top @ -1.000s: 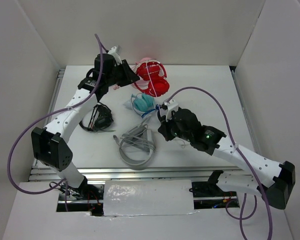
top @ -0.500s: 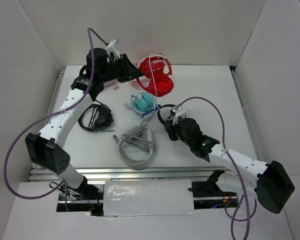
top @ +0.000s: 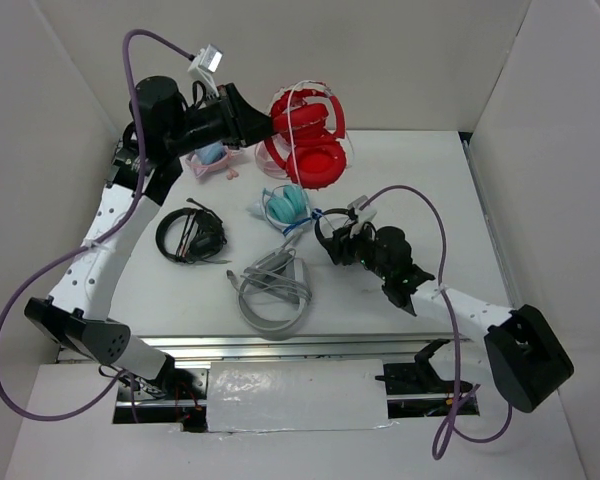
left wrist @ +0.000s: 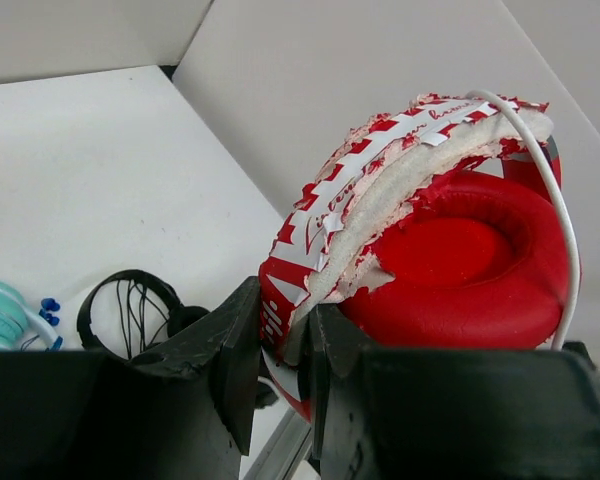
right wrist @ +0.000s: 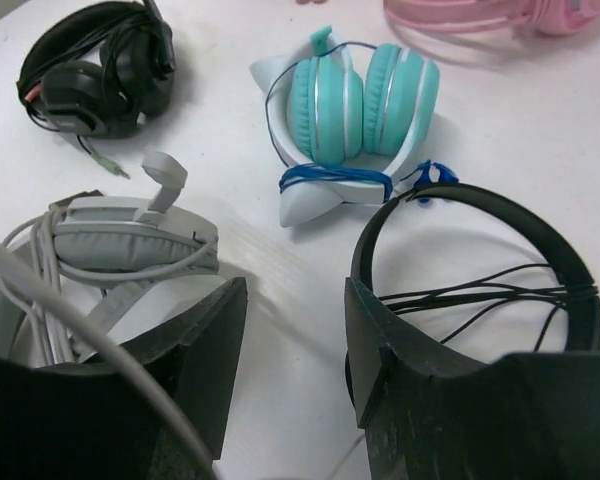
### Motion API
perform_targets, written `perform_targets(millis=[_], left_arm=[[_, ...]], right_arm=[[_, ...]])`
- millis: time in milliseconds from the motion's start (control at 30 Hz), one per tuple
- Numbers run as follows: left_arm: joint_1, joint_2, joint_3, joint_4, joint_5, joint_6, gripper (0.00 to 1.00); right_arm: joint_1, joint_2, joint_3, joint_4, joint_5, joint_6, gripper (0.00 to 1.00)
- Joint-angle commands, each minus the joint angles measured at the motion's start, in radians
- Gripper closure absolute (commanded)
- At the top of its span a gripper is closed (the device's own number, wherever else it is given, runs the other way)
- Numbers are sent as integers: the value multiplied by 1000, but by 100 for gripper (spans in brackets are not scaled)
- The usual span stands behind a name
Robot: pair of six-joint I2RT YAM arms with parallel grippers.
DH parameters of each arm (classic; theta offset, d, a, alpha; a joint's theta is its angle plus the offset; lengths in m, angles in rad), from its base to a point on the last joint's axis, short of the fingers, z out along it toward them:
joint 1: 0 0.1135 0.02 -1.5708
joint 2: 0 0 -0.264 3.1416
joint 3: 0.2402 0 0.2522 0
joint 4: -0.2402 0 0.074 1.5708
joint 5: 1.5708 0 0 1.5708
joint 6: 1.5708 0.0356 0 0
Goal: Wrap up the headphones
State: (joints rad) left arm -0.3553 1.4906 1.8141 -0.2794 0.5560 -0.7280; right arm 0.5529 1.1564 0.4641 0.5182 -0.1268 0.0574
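The red headphones [top: 305, 140] hang in the air over the back of the table, held by my left gripper [top: 270, 125]. In the left wrist view the jaws [left wrist: 285, 340] are shut on the red headband [left wrist: 380, 190], whose red-and-white covering is peeling. One of their glossy red ear cups sits just beyond, and the thin white cable [left wrist: 555, 190] loops over it. My right gripper [top: 330, 240] is open and empty, low over the table; it also shows in the right wrist view [right wrist: 295, 350].
Small black on-ear headphones [right wrist: 540, 230] lie against my right finger. Teal cat-ear headphones [top: 285, 205], grey headphones [top: 275, 290], a black headset [top: 192, 237] and pink headphones [top: 212, 158] lie on the table. White walls enclose three sides.
My left arm has lifted the red headphones up off the table and toward the back. My right arm has stretched forward, bringing its open gripper up to the small black headphones.
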Motion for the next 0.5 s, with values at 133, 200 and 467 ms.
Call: perform_targets(millis=[133, 200, 467], left_arm=[[21, -50, 82, 29, 143, 1, 100], [22, -50, 86, 29, 166, -2, 100], [68, -67, 77, 11, 107, 12, 100]], right_arm=[[-83, 109, 42, 89, -71, 80, 100], [-148, 118, 67, 74, -115, 120, 100], [-300, 80, 55, 3, -244, 168, 100]])
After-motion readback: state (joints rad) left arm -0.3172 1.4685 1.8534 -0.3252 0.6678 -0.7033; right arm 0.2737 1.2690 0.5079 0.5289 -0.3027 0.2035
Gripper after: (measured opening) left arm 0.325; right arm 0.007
